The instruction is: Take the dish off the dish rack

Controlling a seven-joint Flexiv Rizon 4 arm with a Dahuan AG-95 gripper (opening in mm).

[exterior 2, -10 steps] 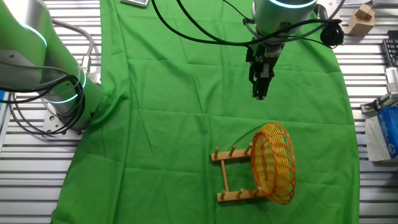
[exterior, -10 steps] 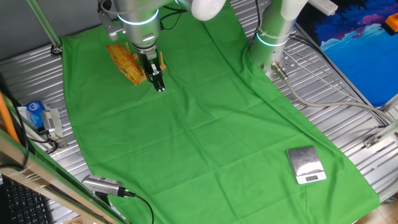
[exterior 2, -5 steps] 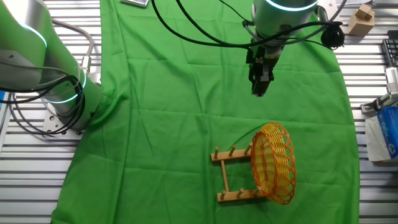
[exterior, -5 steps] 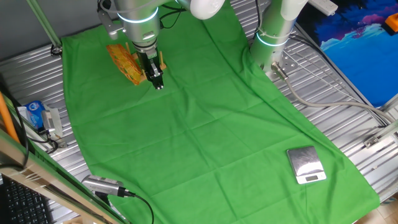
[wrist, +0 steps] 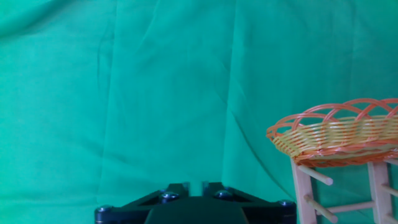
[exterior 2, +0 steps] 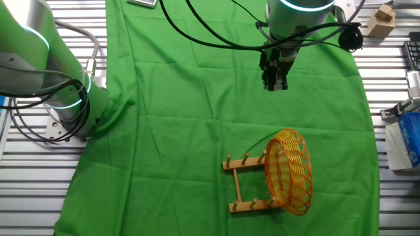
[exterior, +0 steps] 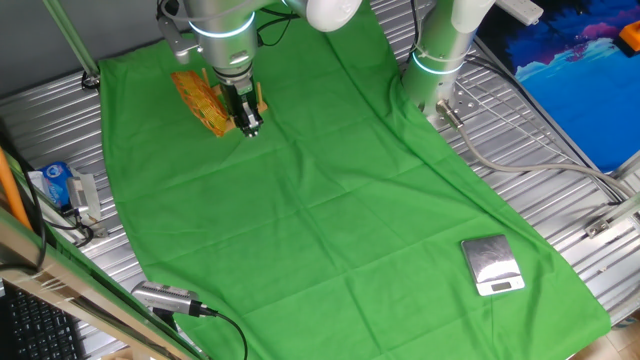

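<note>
The gripper (exterior 2: 275,84) hangs above the green cloth (exterior 2: 197,131), pointing down, and nothing sits between its fingers. From the other fixed view the fingertips look drawn close together, but whether they are fully closed I cannot tell from here. In one fixed view the gripper (exterior: 250,126) shows just in front of the rack, its dark fingers below the silver wrist with the glowing ring. The hand view gives the black fingertips along the bottom edge, close together.

Out from there, the dish (exterior 2: 289,172) is on the dish rack (exterior 2: 248,185), well apart from the gripper. It stands on edge between the pegs at one end of the rack, its woven yellow-orange face turned toward the open pegs and its rim overhanging both rails. In the hand view the dish (wrist: 339,134) sits at the right, rim scalloped, propped on the rack's light wooden pegs (wrist: 305,186). One fixed view has the dish (exterior: 203,100) left of the arm, in plain view.

Further off, a second robot base (exterior 2: 62,98) stands at the cloth's edge on the slatted metal worktop (exterior 2: 26,177). A small silver scale (exterior: 492,265) rests near the cloth's far corner, and a blue-and-white packet (exterior: 55,182) lies beside the cloth.
</note>
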